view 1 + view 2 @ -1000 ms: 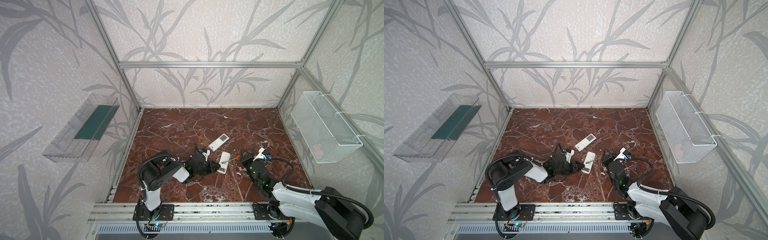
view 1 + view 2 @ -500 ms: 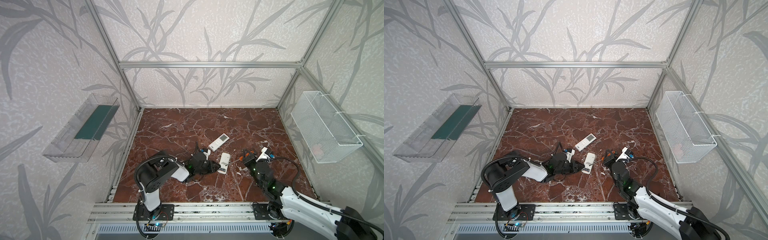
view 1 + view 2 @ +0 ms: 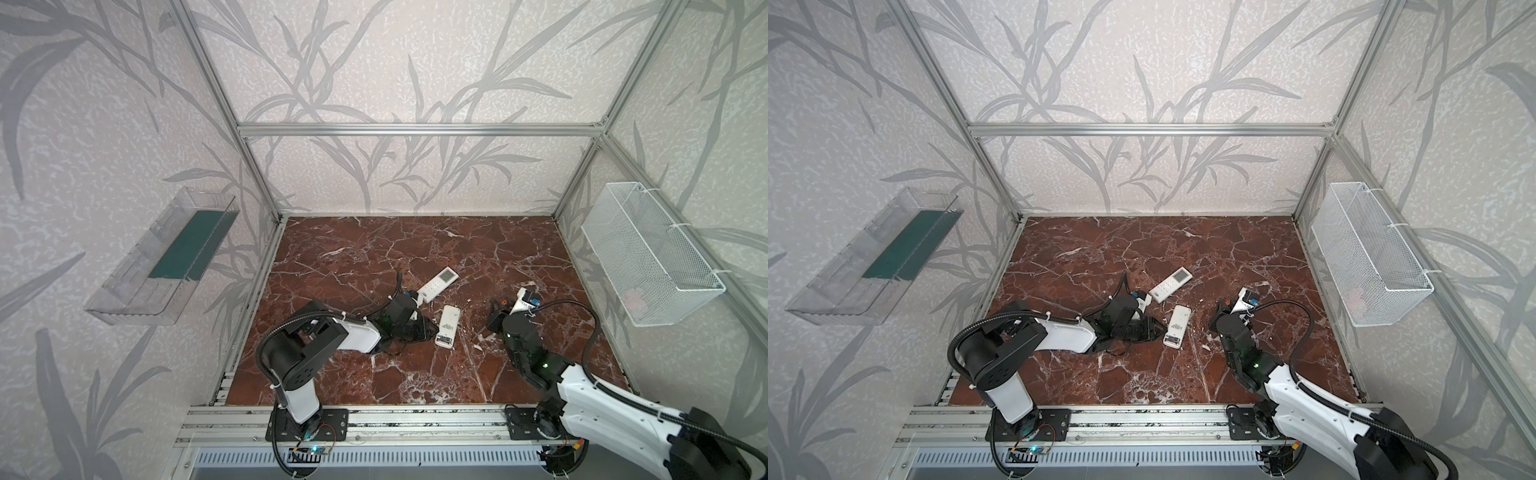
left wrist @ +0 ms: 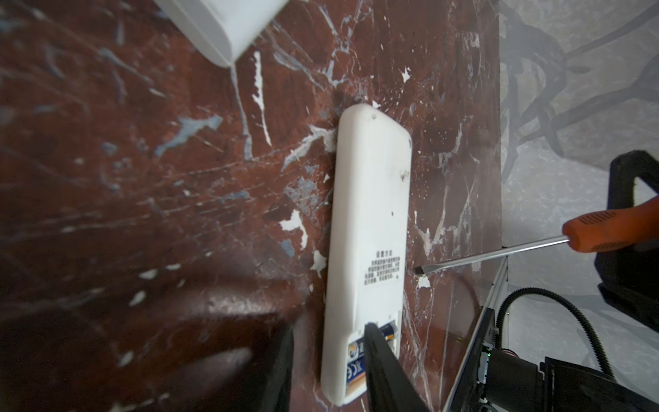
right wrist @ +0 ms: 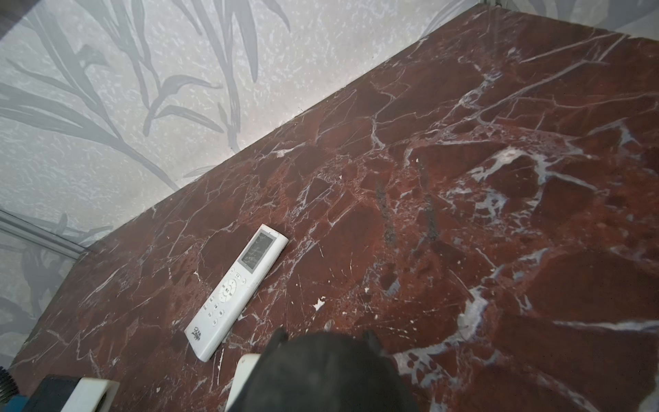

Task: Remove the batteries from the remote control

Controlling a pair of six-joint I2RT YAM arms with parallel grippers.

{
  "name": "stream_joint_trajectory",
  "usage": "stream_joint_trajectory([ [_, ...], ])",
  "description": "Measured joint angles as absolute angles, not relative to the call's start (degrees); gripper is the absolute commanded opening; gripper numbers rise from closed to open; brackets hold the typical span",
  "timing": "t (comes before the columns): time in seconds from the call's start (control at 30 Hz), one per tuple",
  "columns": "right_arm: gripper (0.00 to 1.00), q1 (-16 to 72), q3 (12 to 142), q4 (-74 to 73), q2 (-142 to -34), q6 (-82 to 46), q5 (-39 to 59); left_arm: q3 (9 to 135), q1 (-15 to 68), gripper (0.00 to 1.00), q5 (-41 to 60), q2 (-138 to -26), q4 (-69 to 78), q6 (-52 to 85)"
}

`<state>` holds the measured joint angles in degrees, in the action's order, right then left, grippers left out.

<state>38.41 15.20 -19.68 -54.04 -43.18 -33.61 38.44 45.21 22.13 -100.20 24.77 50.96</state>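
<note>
The left gripper [image 4: 330, 325] is hovering over the open battery bay at the near end of the face-down remote control [image 4: 371, 214]. Its 2 fingers [image 4: 383, 367] are standing apart and closing on nothing, 1 reaching into the bay and 1 hanging outside the remote's long edge. The batteries [image 4: 354, 371] are lying in the bay, 1 between the fingers and partly under the inner finger, another just beyond that fingertip. The right gripper [image 3: 493, 318] is clamping the orange handle of the screwdriver [image 4: 499, 255], whose blade is pointing at the remote's other long edge, outside the inner finger and held in the air a few cm clear of it. Probable failures: with the fingers straddling the casing wall, a pinch is risking catching wall and cell together, so the whole remote is lifting or skidding on the marble tabletop [image 4: 142, 178]. A shallow bite is risking the cell popping out and rolling away. The blade, if advancing, is risking shoving the unpinned remote out from between the fingers. A 2nd remote [image 5: 237, 290] is lying face up, well beyond the fingertips.
</note>
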Motion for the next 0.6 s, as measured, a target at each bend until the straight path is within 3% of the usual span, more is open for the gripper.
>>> stream_joint_trajectory([
  [0.23, 0.00, 38.30, 18.11, -33.15, -67.22, -40.47, -28.67, 38.61, 44.93, 0.34, 22.13, -100.18, 24.23, 50.52],
  [0.6, 0.00, 37.52, 22.72, -44.95, -78.67, -36.01, -25.12, 36.56, 44.93, 0.33, 22.24, -100.71, 29.21, 52.93],
])
